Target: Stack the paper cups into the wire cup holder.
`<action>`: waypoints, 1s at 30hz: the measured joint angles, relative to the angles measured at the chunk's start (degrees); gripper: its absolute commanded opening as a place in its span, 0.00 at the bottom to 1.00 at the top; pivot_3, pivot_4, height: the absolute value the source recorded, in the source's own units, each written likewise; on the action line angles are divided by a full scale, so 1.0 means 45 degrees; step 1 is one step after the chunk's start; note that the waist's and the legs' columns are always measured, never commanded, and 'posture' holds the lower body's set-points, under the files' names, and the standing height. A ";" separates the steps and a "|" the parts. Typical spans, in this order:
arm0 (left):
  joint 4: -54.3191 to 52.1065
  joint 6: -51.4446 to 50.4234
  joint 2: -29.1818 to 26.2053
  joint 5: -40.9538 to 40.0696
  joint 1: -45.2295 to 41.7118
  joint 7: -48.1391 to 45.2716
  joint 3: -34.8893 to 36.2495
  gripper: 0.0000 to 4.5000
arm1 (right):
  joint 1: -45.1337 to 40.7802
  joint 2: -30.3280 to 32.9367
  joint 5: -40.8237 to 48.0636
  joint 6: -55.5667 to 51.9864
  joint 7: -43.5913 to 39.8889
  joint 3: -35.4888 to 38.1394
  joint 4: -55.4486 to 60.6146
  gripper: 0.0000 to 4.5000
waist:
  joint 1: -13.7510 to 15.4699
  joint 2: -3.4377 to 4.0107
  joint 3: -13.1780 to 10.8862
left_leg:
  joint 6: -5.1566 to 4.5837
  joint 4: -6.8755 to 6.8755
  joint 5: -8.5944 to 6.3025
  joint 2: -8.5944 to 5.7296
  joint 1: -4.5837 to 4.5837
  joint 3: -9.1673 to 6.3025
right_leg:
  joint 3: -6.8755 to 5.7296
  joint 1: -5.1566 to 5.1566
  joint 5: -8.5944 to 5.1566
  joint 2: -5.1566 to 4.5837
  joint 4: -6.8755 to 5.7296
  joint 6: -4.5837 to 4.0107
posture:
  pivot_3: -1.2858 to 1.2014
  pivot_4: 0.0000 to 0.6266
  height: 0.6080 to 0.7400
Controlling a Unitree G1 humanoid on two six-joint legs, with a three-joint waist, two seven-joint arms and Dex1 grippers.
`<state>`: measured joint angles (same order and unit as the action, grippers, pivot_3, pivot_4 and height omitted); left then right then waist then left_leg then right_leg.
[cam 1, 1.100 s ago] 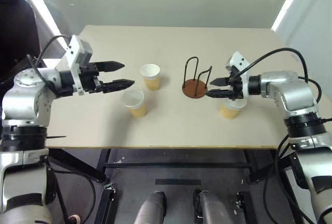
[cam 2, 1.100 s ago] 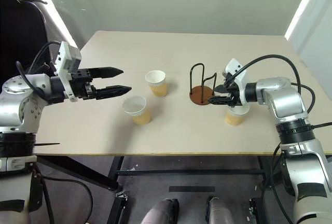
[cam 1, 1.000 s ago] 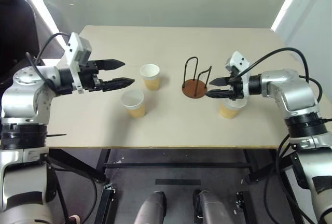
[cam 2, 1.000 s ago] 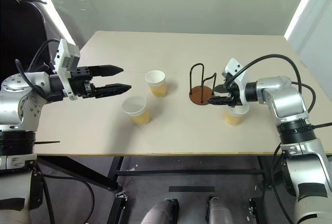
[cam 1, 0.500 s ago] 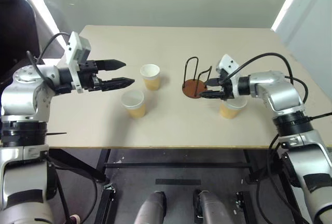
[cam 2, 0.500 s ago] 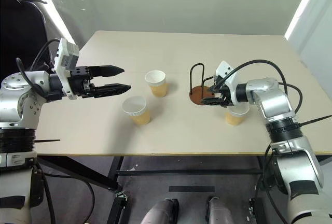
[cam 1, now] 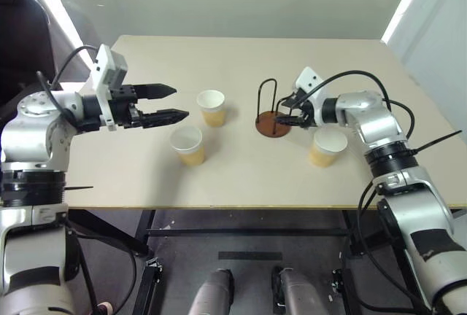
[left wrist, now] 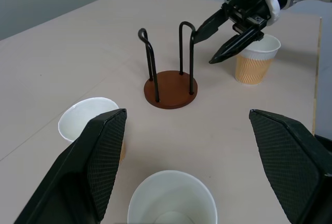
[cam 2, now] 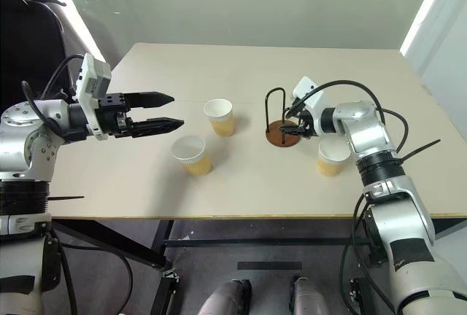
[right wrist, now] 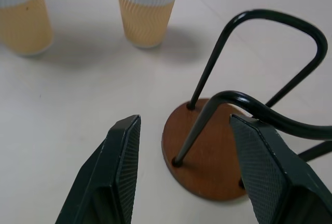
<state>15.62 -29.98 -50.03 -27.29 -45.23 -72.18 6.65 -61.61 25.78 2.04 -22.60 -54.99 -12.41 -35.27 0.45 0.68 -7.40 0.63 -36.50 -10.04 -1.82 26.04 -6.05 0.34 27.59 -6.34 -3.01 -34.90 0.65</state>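
Note:
Three tan paper cups with white rims stand upright on the table: one (cam 1: 211, 106) left of centre, one (cam 1: 188, 145) nearer the front, one (cam 1: 325, 146) at the right. Between them is the wire cup holder (cam 1: 273, 123), a brown disc with two black wire loops and no cup in it. My right gripper (cam 1: 283, 111) is open at the holder's right side, its fingers (right wrist: 122, 172) either side of the near loop (right wrist: 207, 115) and the disc's edge, without gripping. My left gripper (cam 1: 179, 103) hovers open over the table, left of the two left cups, pointing at them.
The beige table (cam 1: 241, 176) has its front edge close to me and bare room behind the cups. A dark chair (cam 1: 22, 23) stands beyond the table's left corner. A black cable (cam 1: 365, 82) arcs over my right forearm.
My right gripper has moved left and away from me, off the right cup and up to the holder's near loop, still open. The left gripper has stayed put.

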 measured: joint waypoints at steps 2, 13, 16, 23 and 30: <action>-0.0011 -0.0001 0.0001 -0.0002 0.0000 0.0014 0.0000 0.90 | -0.0110 -0.0223 -0.0019 0.0060 0.0149 0.0001 -0.0227 0.60 | 0.0000 0.0000 0.0000 | 0.0002 0.0000 -0.0001 0.0000 0.0001 0.0000 | 0.0000 0.0002 0.0000 0.0000 0.0000 0.0000 | 0.52 0.24 1.00; -0.0036 -0.0003 -0.0020 0.0004 0.0037 0.0096 0.0002 0.90 | -0.0408 -0.1254 -0.0355 0.0060 0.1646 0.0059 -0.1204 0.60 | 0.0006 0.0002 -0.0001 | 0.0014 0.0005 -0.0009 0.0000 0.0005 -0.0002 | -0.0005 0.0007 0.0000 -0.0004 0.0001 -0.0004 | 0.52 0.24 1.00; -0.0036 -0.0002 -0.0021 0.0014 0.0042 0.0200 0.0002 0.90 | -0.0476 -0.1486 -0.0499 0.0108 0.2324 0.0126 -0.1572 0.60 | 0.0008 0.0002 -0.0001 | 0.0017 0.0006 -0.0011 0.0000 0.0004 -0.0004 | -0.0006 0.0007 0.0000 -0.0005 0.0001 -0.0004 | 0.52 0.24 1.00; -0.0038 -0.0001 -0.0019 0.0023 0.0066 0.0278 0.0001 0.90 | -0.0477 -0.1817 -0.0644 0.0281 0.3675 0.0456 -0.2297 0.40 | 0.0016 0.0003 -0.0002 | 0.0025 0.0007 -0.0017 0.0000 0.0010 -0.0004 | -0.0009 0.0010 0.0001 -0.0007 0.0002 -0.0005 | 0.52 0.24 1.00; -0.0038 0.0002 -0.0018 0.0037 0.0092 0.0284 0.0000 0.90 | -0.0518 -0.1766 -0.0607 0.0254 0.3560 0.0607 -0.2443 0.00 | 0.0018 0.0003 -0.0002 | 0.0030 0.0010 -0.0020 0.0000 0.0010 -0.0005 | -0.0013 0.0010 0.0000 -0.0008 0.0002 -0.0006 | 0.52 0.24 1.00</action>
<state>15.45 -29.97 -50.11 -27.12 -44.82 -70.90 6.65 -63.94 17.84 -0.69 -21.46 -38.97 -9.68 -46.26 0.53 0.69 -7.40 0.76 -36.45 -10.13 -1.82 26.09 -6.07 0.28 27.63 -6.33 -3.05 -34.89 0.62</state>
